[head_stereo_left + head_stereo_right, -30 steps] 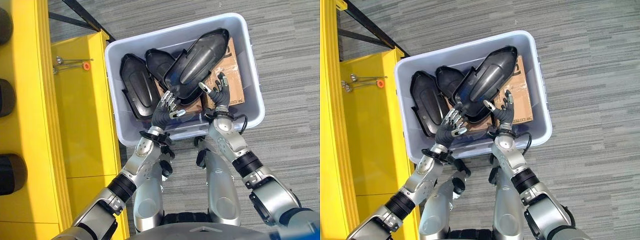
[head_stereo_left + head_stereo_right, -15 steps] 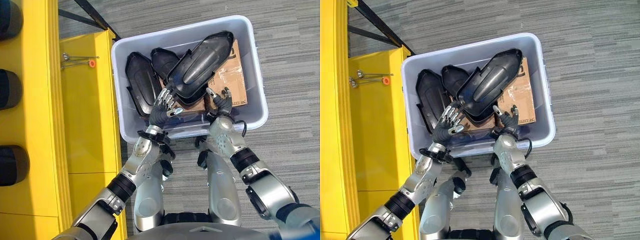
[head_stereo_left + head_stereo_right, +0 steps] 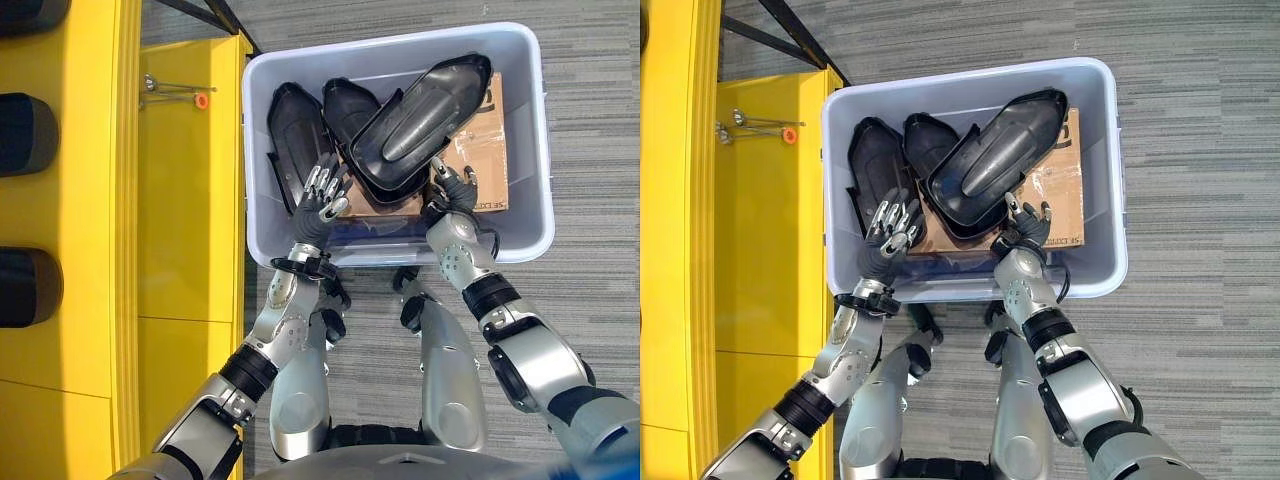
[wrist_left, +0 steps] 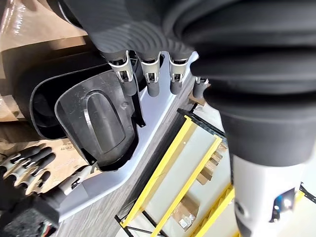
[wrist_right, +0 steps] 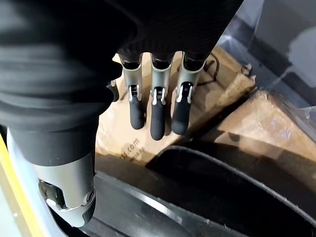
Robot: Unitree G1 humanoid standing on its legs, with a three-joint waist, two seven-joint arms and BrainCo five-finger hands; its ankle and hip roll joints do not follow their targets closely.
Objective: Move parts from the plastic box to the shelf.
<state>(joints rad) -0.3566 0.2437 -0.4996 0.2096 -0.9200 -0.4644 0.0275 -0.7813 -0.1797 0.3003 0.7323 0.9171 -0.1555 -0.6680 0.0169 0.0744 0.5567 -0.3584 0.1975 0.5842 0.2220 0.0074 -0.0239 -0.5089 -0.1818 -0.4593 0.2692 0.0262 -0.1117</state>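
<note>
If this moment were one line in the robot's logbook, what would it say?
stage: reaching into plastic box | left hand: open, over black parts | right hand: open, by largest part | held: nothing

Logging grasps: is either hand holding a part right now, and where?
Nothing held: left hand and right hand are open inside the plastic box, beside the black parts.

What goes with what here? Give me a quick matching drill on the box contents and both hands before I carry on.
Things:
1. large black part
2. cardboard sheet
3. left hand
4. right hand

Places:
A. flat on the bottom of the plastic box, on the side away from the yellow shelf
B. over the narrow black part by the box's shelf-side wall
C. propped diagonally on top of the pile
D. at the near end of the large part, fingers open

Pairs: 1-C, 2-A, 3-B, 4-D
</note>
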